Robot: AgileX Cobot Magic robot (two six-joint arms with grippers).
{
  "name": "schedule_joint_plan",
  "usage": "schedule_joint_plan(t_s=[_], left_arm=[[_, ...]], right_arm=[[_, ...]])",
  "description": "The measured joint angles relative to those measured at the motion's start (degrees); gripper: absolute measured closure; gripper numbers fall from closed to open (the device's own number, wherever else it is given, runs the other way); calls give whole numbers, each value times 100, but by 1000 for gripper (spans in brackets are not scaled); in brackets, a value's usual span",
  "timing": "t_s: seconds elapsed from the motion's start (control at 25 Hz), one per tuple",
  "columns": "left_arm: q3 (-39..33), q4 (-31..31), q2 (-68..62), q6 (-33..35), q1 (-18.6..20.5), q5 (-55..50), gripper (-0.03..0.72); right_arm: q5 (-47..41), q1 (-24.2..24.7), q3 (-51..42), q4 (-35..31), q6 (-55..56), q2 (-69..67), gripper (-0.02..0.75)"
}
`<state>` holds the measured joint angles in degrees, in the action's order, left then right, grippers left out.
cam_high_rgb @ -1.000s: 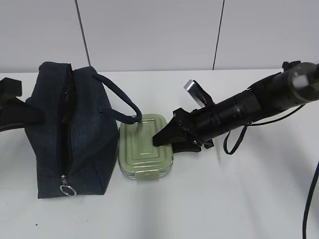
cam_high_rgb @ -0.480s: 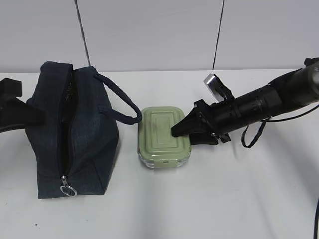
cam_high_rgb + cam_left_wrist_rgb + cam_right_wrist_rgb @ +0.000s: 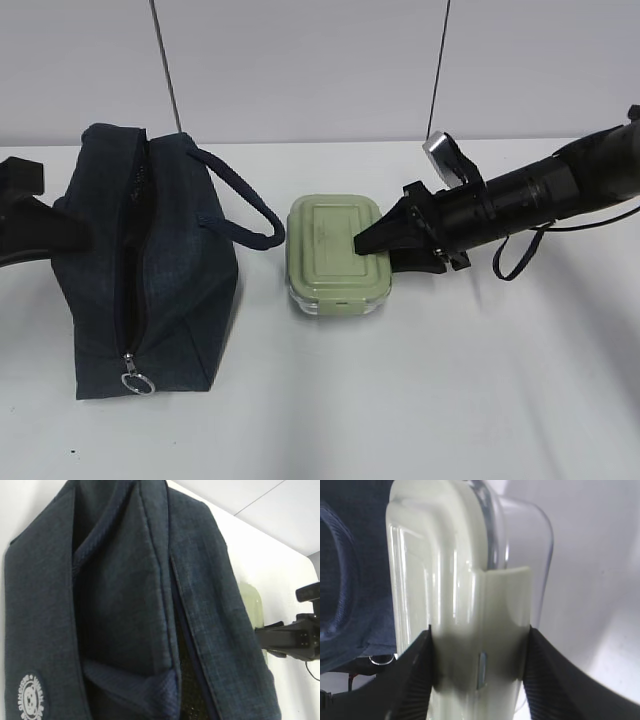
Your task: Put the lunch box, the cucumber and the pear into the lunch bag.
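The right gripper (image 3: 368, 243) clamped the sage-lidded glass lunch box (image 3: 334, 254), which next needed lifting into the unzipped navy fabric lunch bag (image 3: 140, 262).

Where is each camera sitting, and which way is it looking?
Exterior view: sits in front of the table, looking down at the bag, the lunch box and both arms.
Left wrist view: sits close beside the bag, looking across it; no left hand shows.
Right wrist view: sits on the right arm, looking along the right hand clamping the lunch box.
All three share the bag and lunch box.
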<state>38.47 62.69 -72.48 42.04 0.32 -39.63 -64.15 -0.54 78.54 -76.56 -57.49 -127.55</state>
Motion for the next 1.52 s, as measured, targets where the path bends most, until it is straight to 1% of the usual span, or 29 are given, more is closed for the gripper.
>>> schedule_joint_plan(t_s=[0.28,0.4,0.8,1.0,1.24,1.52], left_arm=[[0,0,0,0,0,0,703],[0,0,0,0,0,0,703],[0,26,0,0,0,0,703],[0,26,0,0,0,0,703],[0,30,0,0,0,0,703],[0,30,0,0,0,5,703]], right_arm=[[-71,-2,735,479,498,0,352],[-136,-2,1105,568,693,0,352],[-254,-2,2021,557,1324,0,352],[-277,-63,2219,353,1450,0,352],[-286,-348,2239,330,1463,308,352],[-309,-977,2303,-19,1475,467,352]])
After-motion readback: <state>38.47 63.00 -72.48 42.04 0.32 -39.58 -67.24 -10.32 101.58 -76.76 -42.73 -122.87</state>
